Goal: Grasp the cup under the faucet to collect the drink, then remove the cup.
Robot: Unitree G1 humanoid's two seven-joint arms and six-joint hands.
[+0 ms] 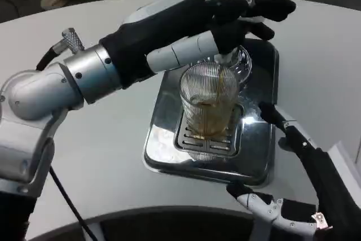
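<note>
The silver left forearm reaches in from the left edge of the white bench and slants up toward its far side, a black cuff at the wrist. The white-backed left hand lies stretched out flat, its black fingers extended together and pointing right. The right hand sits near the bench's front right corner, palm turned inward, its black and white fingers spread apart, holding nothing.

A cup stands on a grate set in a tray on the table. The left hand reaches over the cup from the left. The right hand lies near the tray's front right corner.
</note>
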